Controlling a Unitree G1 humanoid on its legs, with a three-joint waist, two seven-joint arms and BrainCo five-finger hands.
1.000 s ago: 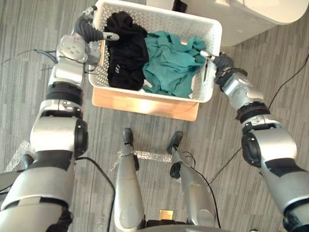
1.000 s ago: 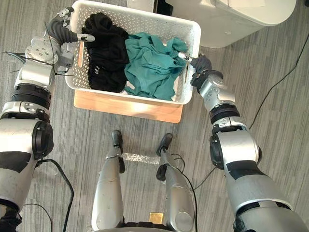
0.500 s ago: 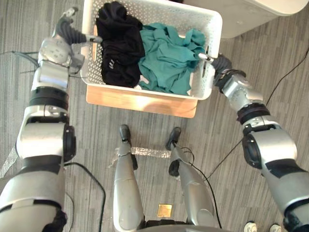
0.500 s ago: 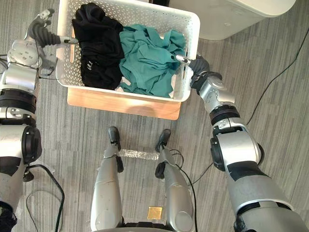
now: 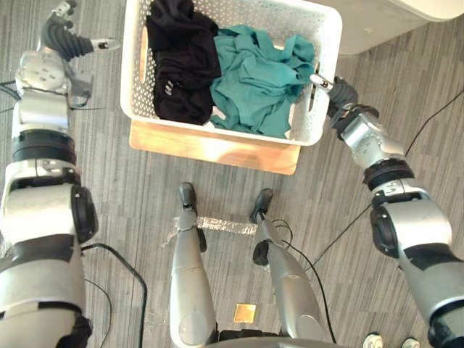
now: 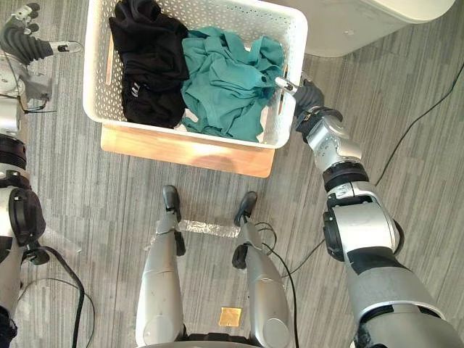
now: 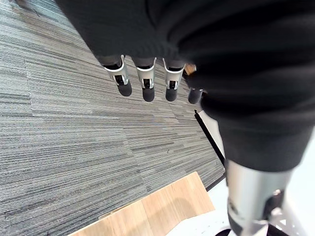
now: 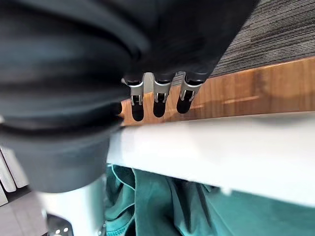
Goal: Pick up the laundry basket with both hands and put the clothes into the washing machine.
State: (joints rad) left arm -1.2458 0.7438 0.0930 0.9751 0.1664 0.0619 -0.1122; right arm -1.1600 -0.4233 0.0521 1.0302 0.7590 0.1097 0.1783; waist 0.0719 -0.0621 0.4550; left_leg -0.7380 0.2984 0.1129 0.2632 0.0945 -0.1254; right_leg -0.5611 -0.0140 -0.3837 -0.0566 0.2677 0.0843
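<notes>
- resting on a low light wooden platform (image 5: 217, 148) on the grey plank floor (image 5: 130, 203), the white perforated plastic laundry basket (image 5: 132, 87) is laid with its long axis across the robot's front. a crumpled black garment (image 5: 181, 65) and crumpled teal garments (image 5: 261, 80) are held inside it.
- the right hand (image 5: 337, 94) is seen at the basket's right short end, open at the rim with the thumb laid over the top.
- the left hand (image 5: 69, 43) is relaxed and empty, off to the left of the left short end, with bare floor between. this gap is judged to be what the coming move must close, the right hand being the nearer.
- in the left wrist view, straight fingers (image 7: 145, 86) are shown over floor alone. in the right wrist view, fingers (image 8: 157, 101) are shown straight and clear outside the white rim, which the eye views hide beneath the hand's cover.
</notes>
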